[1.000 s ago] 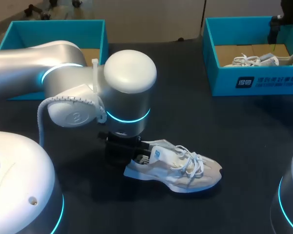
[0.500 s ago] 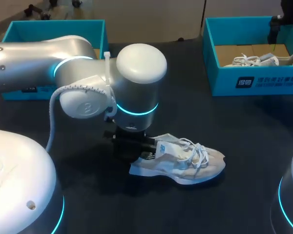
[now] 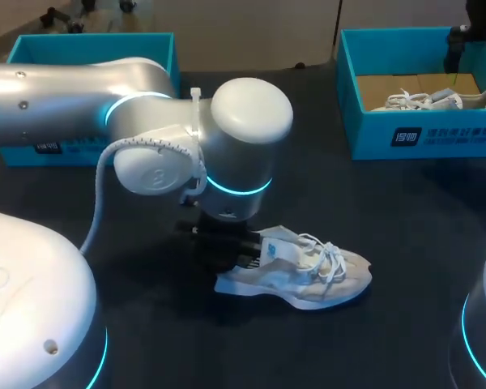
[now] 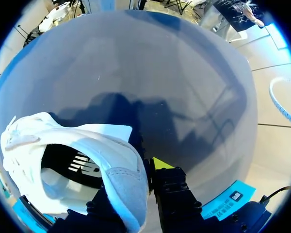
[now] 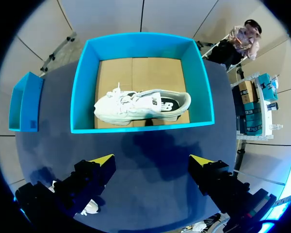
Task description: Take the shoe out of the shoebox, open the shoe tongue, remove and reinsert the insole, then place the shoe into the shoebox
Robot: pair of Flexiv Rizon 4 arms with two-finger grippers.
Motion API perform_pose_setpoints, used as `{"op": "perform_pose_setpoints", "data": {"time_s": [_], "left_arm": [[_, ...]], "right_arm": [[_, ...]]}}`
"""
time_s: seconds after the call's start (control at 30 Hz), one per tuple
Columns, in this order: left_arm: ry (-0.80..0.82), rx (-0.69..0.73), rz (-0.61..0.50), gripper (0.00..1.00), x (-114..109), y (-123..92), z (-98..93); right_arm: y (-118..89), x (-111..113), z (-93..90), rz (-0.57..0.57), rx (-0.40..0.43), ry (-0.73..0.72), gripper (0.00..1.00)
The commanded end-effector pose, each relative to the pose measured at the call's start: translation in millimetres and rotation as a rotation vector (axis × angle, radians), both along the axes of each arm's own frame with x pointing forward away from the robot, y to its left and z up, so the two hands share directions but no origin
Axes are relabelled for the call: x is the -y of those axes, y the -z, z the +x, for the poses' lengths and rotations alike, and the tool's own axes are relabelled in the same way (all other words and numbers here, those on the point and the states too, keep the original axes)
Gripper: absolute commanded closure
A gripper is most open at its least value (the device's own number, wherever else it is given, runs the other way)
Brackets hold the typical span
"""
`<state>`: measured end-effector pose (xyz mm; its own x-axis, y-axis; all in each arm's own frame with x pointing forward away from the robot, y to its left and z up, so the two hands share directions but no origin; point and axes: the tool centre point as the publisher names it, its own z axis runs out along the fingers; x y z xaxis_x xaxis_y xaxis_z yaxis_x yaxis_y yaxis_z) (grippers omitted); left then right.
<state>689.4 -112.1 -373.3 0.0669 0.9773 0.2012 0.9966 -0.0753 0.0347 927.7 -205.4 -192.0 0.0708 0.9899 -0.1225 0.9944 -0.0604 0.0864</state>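
Observation:
A pale grey-white shoe (image 3: 308,271) lies on its sole on the dark table (image 3: 405,227), toe pointing right. My left arm comes in from the left, and its gripper (image 3: 231,251) is shut on the heel. In the left wrist view the heel collar of the shoe (image 4: 63,160) sits pinched between the fingers of the left gripper (image 4: 136,170), with the dark insole visible inside. My right gripper (image 5: 152,162) hangs open over the table, short of a teal shoebox (image 5: 140,41) that holds a second white shoe (image 5: 140,107).
The teal shoebox with the second shoe (image 3: 437,99) stands at the back right (image 3: 421,138). Another teal shoebox (image 3: 89,44) stands at the back left, partly behind my left arm. Bare table lies to the right of and in front of the held shoe.
My left arm has swung to the right and a little away, carrying the shoe's heel with it. The shoe has slid slightly right. The right gripper looks unchanged.

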Motion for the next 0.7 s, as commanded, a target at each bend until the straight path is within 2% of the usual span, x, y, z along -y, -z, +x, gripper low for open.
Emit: {"op": "perform_pose_setpoints", "data": {"time_s": [0.03,0.37,0.4,0.43,0.47,0.53,0.57,0.6,0.67,0.7], "left_arm": [[-0.009,0.0,0.006,1.0,4.0,9.9,2.3],[-0.008,-0.02,0.003,1.0,0.7,16.5,5.0],[-0.01,-0.024,0.003,0.95,0.7,16.8,4.9],[-0.011,-0.027,-0.002,0.84,0.8,17.1,4.9],[-0.011,-0.029,-0.008,0.64,0.8,17.2,4.8],[-0.01,-0.023,-0.015,0.47,1.0,16.9,4.8],[-0.01,-0.02,-0.018,0.35,0.9,16.0,4.7],[-0.009,-0.028,-0.033,0.17,0.7,14.0,4.7],[-0.007,-0.039,-0.056,0.01,-0.3,9.2,3.8],[-0.005,-0.045,-0.068,0.0,-0.5,6.8,3.1]], "right_arm": [[0.3,-0.2,-0.4,0.0,0.001,0.001,0.0],[0.3,-0.2,-0.4,0.0,0.001,0.001,0.0],[0.3,-0.2,-0.4,0.0,0.001,0.001,0.0],[0.3,-0.2,-0.4,0.0,0.001,0.001,0.0],[0.3,-0.2,-0.4,0.0,0.001,0.001,0.0],[0.3,-0.2,-0.4,0.0,0.001,0.001,0.0],[0.3,-0.2,-0.4,0.0,0.001,0.001,0.0],[0.3,-0.2,-0.4,0.0,0.001,0.001,0.0],[0.3,-0.2,-0.4,0.0,0.001,0.001,0.0],[0.3,-0.2,-0.4,0.0,0.001,0.001,0.0]]}}
